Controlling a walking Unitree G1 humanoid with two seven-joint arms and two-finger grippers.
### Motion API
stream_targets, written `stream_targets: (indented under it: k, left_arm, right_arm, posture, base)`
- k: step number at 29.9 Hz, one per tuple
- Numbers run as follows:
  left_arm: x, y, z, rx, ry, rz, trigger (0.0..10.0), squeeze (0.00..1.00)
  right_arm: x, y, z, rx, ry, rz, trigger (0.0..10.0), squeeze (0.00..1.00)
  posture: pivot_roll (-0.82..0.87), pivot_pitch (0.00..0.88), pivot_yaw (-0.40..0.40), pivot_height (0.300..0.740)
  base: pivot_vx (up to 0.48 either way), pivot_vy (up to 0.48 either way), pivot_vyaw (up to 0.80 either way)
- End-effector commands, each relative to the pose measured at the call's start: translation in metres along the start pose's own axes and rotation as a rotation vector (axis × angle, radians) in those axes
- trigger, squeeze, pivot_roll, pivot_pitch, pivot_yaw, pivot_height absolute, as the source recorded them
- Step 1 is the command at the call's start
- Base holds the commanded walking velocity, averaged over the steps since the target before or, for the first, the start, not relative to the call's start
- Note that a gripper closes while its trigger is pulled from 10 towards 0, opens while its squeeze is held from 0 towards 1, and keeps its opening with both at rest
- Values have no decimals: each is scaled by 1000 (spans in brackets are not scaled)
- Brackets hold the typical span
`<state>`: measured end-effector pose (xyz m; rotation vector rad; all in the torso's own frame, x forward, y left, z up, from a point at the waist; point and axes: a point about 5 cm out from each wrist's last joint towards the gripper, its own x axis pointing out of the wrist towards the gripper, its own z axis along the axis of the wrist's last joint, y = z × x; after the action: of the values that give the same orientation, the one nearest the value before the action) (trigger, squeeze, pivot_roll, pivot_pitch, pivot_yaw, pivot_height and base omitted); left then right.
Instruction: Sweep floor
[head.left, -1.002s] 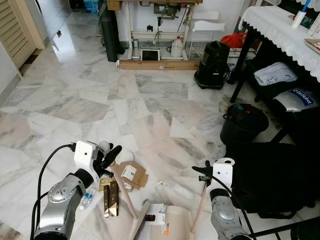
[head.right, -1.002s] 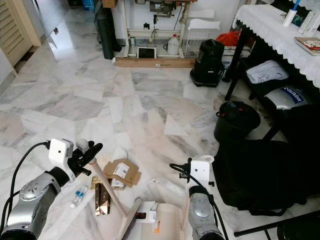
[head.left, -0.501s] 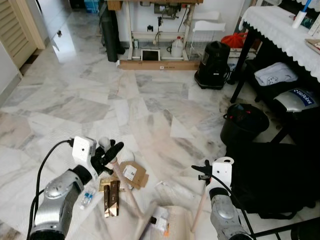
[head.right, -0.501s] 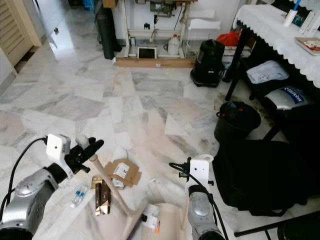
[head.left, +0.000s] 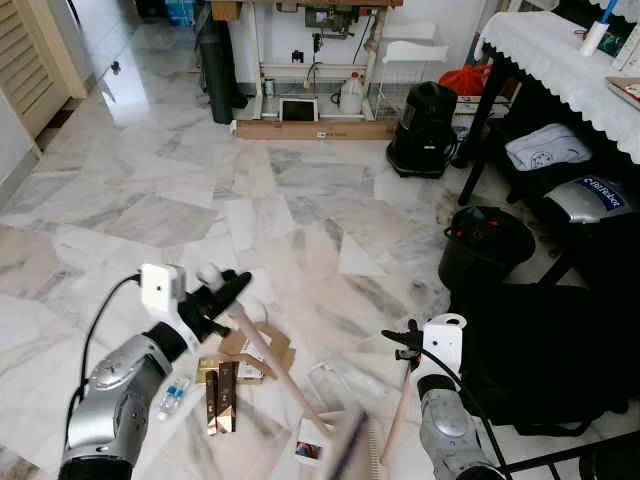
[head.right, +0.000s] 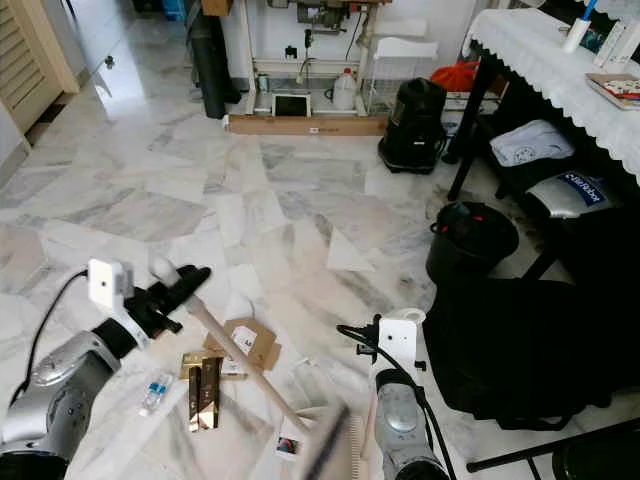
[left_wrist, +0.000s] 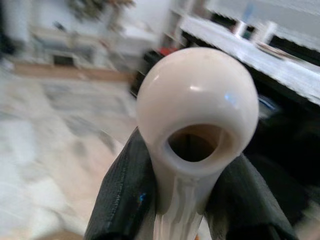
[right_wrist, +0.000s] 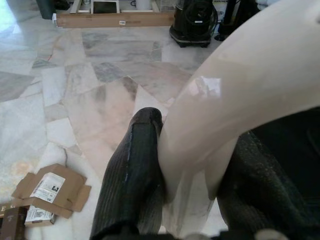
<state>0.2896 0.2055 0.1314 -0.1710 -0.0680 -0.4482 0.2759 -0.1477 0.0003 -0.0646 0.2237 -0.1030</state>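
A: Start big. What lies on the marble floor (head.left: 300, 200)?

B: Litter near the robot's feet: a flattened cardboard box (head.right: 245, 343), two gold packets (head.left: 222, 395), a small plastic bottle (head.left: 173, 397) and a little carton (head.left: 308, 451). To the right stand a black bin (head.left: 487, 245) and a dark bag (head.left: 545, 350) under the bench (head.left: 560, 70).

A: And the tools?

B: The broom (head.left: 275, 360) slants from the left claw (head.left: 222, 297) down to a blurred brush head by the carton. The dustpan (head.left: 370, 462), mostly cut off at the picture's lower edge, sits beside that head, its pale handle (head.left: 400, 405) rising to the right claw (head.left: 405, 345).

A: How do the claws stand?

B: Left claw closed tight round the broom's knobbed top, fingers (left_wrist: 117, 200) pressed to both sides. Right claw likewise clamped on the dustpan handle's upper end.

A: What might go wrong?

B: I'd judge the brush is moving fast, given the blur. A hard stroke could flick the carton past the dustpan, or knock the pan askew. The flat cardboard may slide under the bristles rather than gather, and the bottle could roll away toward the left.
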Motion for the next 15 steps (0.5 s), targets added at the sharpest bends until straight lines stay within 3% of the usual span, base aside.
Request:
stream_targets:
  k: [1,4,11,13,15]
  left_arm:
    - [3,6,23,66,-112,54,10000,0]
    - [0,9,31,178,-115,88,10000,0]
    - [-10,5,6,191,18,32,10000,0]
    - [-13,4,-6,241,80,9,10000,0]
    - [-14,3,-11,222,102,0,10000,0]
  right_arm:
    - [-1,0,-6,-5,43,5,10000,0]
    - [-1,0,-6,-6,43,6,10000,0]
    - [-1,1,-5,-7,42,9,10000,0]
    - [0,1,-5,-7,42,9,10000,0]
    - [0,0,-5,-9,42,8,10000,0]
  posture:
    - [64,21,-64,740]
    - [66,21,-65,740]
    - [65,20,-62,740]
    - [65,19,-62,740]
    - [63,19,-62,740]
  base:
    - [0,0,0]
    - [0,0,0]
    - [0,0,0]
    - [0,0,0]
    - [0,0,0]
